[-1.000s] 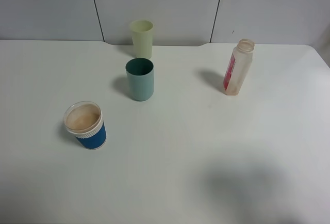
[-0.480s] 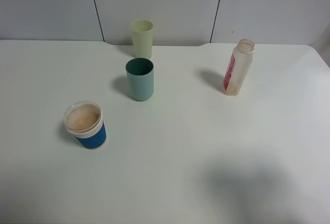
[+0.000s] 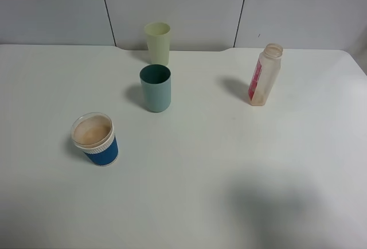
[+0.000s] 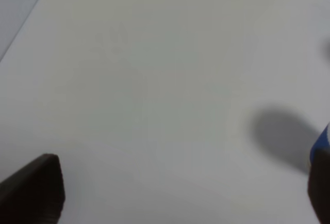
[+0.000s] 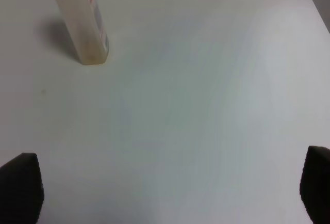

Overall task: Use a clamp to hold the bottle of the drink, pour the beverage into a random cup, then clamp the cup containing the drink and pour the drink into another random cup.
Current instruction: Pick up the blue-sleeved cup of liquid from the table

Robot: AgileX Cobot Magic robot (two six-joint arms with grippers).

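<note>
Both arms hover over the white bench (image 3: 229,163). The left end effector (image 4: 175,190) and right end effector (image 5: 167,185) are spread wide and hold nothing. The bottle (image 3: 264,76) stands upright near the far right corner. The teal cup (image 3: 155,88) is toward the far edge, and the blue cup (image 3: 96,140) is toward the left edge.

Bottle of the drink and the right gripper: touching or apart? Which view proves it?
Apart. The right wrist view shows the bottle standing well beyond the open right gripper, bare table between.
</note>
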